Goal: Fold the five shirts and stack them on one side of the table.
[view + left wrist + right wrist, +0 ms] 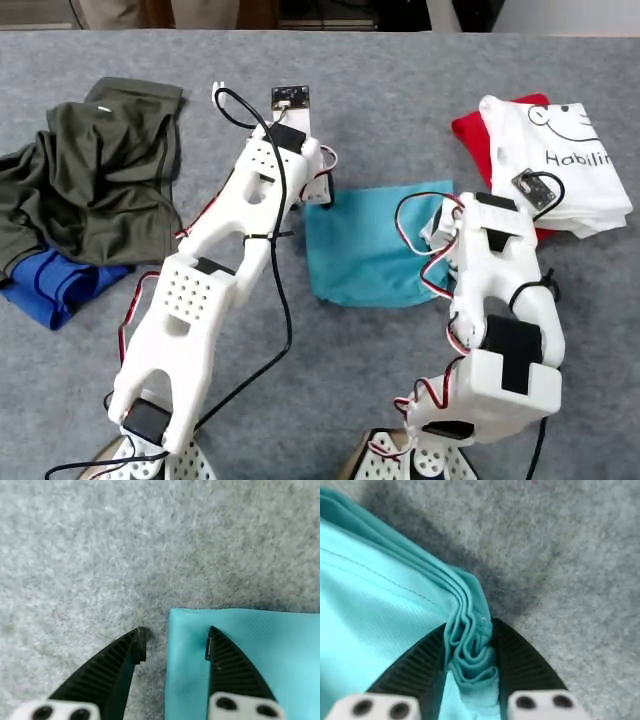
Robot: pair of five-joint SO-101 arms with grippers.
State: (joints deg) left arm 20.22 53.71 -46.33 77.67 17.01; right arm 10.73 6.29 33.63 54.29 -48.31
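A folded teal shirt (370, 245) lies flat in the middle of the grey table. My left gripper (322, 195) is at its far left corner. In the left wrist view this gripper (176, 642) is open, one finger over the teal shirt (260, 665) and the other over bare table. My right gripper (437, 232) is at the shirt's right edge. In the right wrist view it (470, 652) is shut on the bunched layers of the teal shirt (380, 600). A folded white shirt (560, 165) rests on a red shirt (470, 135) at the far right.
A crumpled dark green shirt (95, 180) lies at the left, partly over a blue shirt (50, 285). Bare grey table (400, 80) stretches along the far side and in front of the teal shirt, between the two arm bases.
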